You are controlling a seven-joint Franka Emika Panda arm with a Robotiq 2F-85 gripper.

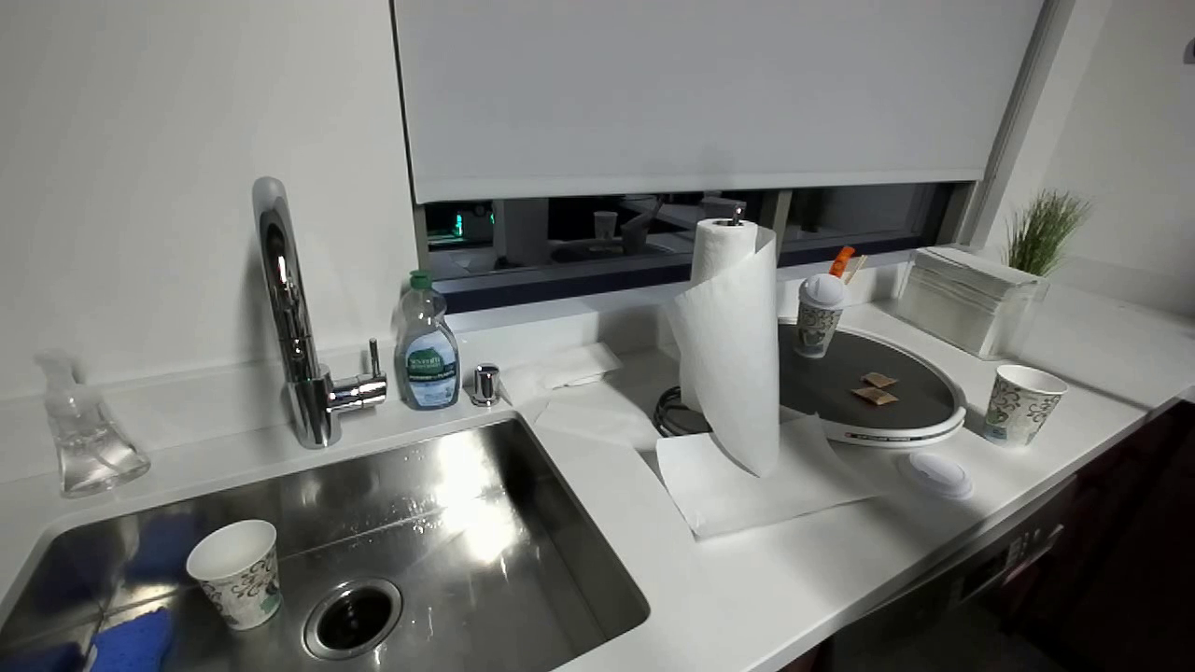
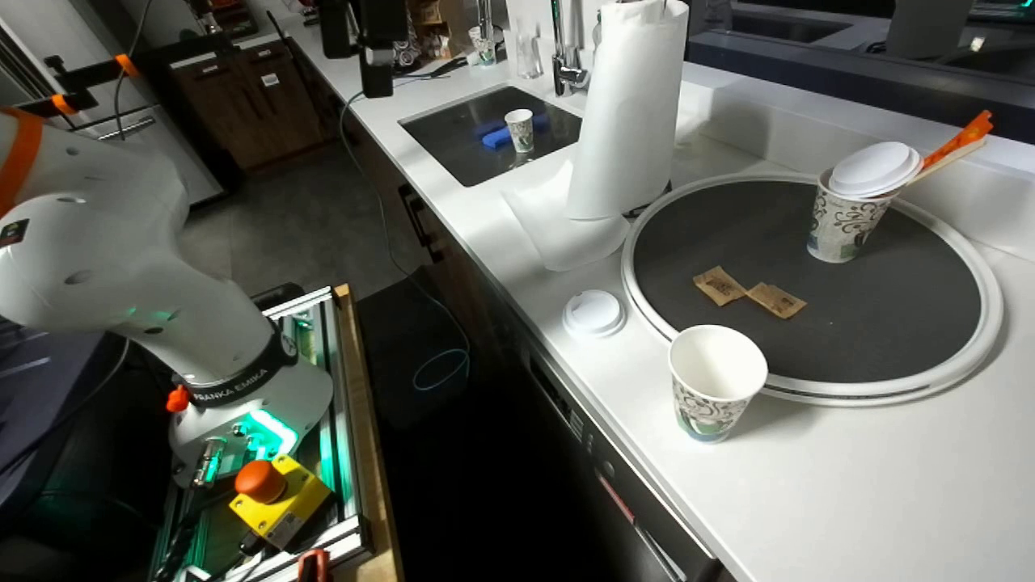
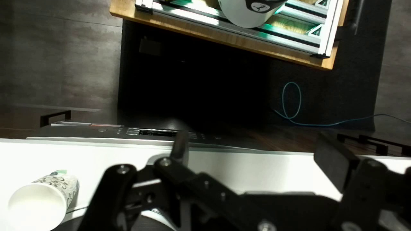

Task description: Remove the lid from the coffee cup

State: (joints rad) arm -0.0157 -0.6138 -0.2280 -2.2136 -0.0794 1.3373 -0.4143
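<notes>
— Where the sink (image 1: 467,597) takes up the left of the bench (image 1: 709,607), what is recorded?

— A sink cup (image 1: 238,583), upright, uncovered. To its right, mid-bench, an upright paper-towel roll (image 1: 733,350).

— Next?

— The dark tray (image 1: 920,383), reaching towards the back edge. It bears a tray cup (image 1: 817,331) with a second lid (image 1: 823,290) tilted over its mouth, beside an orange stick (image 1: 842,261).

— And the item under inspection?

— I take it to be the lid (image 1: 938,474): flat on the bench, between tray and front edge. Next, near the same edge, stands the coffee cup (image 1: 1025,406), upright and uncovered. In my judgement this pair is already separated; should the tray cup be the one meant, removal is outstanding.

— State of the claw (image 3: 257,153)?

— Fingers (image 3: 181,147) wide apart in the wrist view, nothing seen pinched. The gap runs roughly along the front edge. Height over the bench: well clear.

— Which way does the lid lie from it?

— Rightwards along the front edge, towards the coffee cup. The finger on that side seems to hide most of it. Being round, it offers no long axis to match, so the sideways offset governs. With one arm (image 2: 89,250), no choice arises. I see no need for lifting before any travel, that finger being well clear of the lid.
</notes>
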